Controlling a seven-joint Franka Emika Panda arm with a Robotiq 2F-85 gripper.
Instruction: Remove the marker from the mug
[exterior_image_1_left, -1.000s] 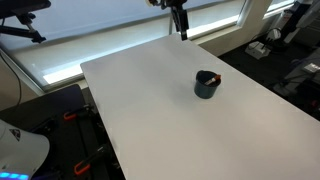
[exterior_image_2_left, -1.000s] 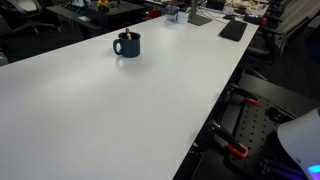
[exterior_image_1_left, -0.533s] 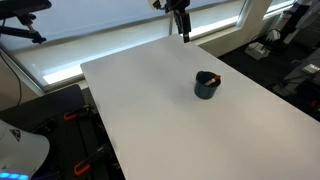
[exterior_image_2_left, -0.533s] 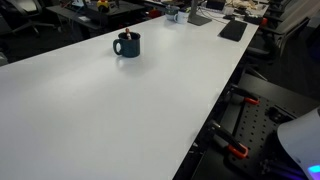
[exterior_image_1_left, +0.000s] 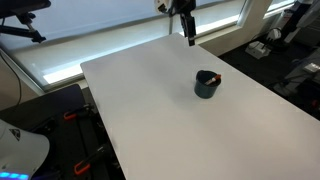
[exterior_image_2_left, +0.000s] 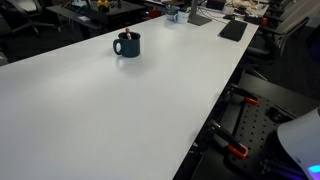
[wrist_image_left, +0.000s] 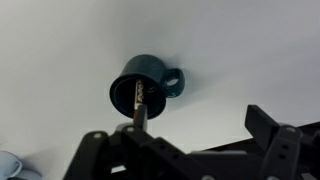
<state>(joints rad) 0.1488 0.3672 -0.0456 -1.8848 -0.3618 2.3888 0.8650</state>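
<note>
The dark blue-grey mug (exterior_image_1_left: 207, 85) stands on the white table (exterior_image_1_left: 150, 110), and it shows in both exterior views (exterior_image_2_left: 128, 45). In the wrist view the mug (wrist_image_left: 152, 76) is seen from above with its handle to the right. The reddish marker (wrist_image_left: 139, 103) leans inside it, its end sticking out over the rim; a small reddish tip shows in an exterior view (exterior_image_2_left: 124, 37). My gripper (exterior_image_1_left: 187, 32) hangs high above the table's far edge, well apart from the mug. Its fingers (wrist_image_left: 185, 140) are open and empty.
The table's edges drop off to black stands and cables (exterior_image_2_left: 240, 125). A flat black pad (exterior_image_2_left: 232, 30) and small items lie at the table's far end. Window blinds (exterior_image_1_left: 90, 30) run behind the table.
My gripper has shifted slightly sideways and down above the table's far edge. The mug and marker have not moved.
</note>
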